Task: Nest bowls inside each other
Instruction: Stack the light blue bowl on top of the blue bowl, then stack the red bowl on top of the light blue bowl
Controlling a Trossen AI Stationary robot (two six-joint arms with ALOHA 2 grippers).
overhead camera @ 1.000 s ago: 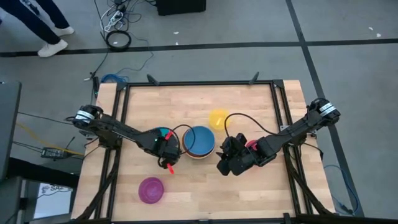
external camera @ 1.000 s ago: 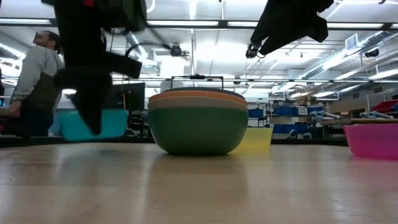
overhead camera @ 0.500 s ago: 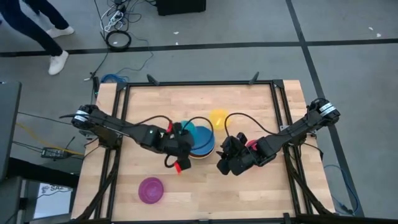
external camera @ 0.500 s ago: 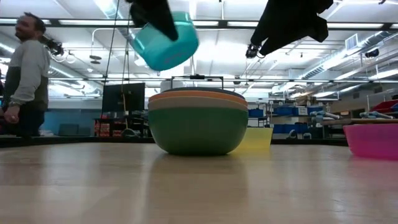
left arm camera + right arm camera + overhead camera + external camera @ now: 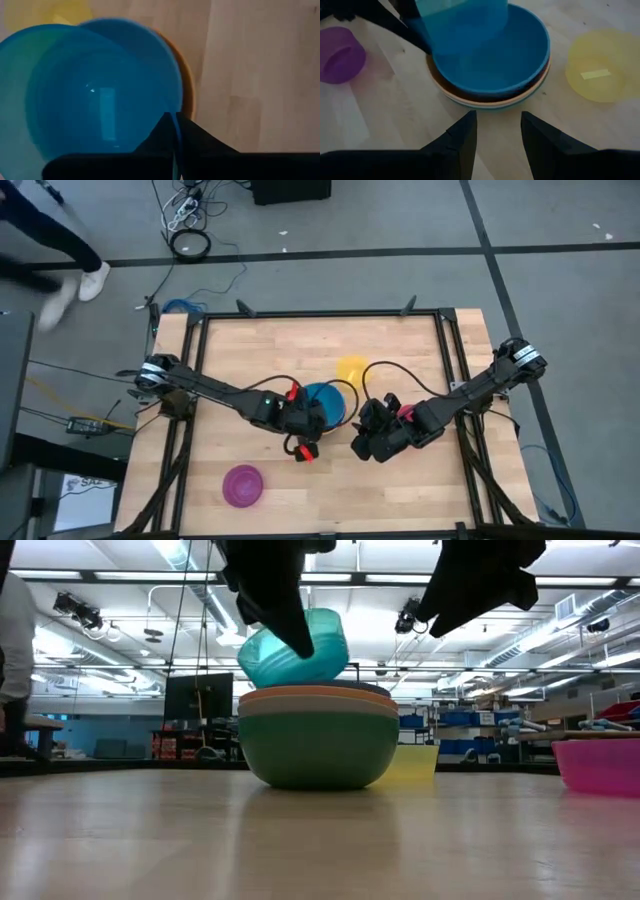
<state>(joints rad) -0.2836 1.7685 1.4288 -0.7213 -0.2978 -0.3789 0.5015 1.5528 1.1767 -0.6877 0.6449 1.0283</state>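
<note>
Wooden counter (image 5: 240, 350) under my cameras: my left end effector (image 5: 312, 418) grips the teal bowl (image 5: 295, 647) tilted above the nested stack (image 5: 320, 735), while my right end effector (image 5: 496, 131) waits open beside it.

Tilted teal bowl (image 5: 295, 648) atop nested stack (image 5: 318, 735)

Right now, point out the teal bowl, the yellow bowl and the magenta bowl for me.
teal bowl (image 5: 300, 650): low view, on its outer side wall.
yellow bowl (image 5: 595, 67): right wrist view, on its inner floor.
magenta bowl (image 5: 243, 485): high view, on the middle of its inside.
</note>
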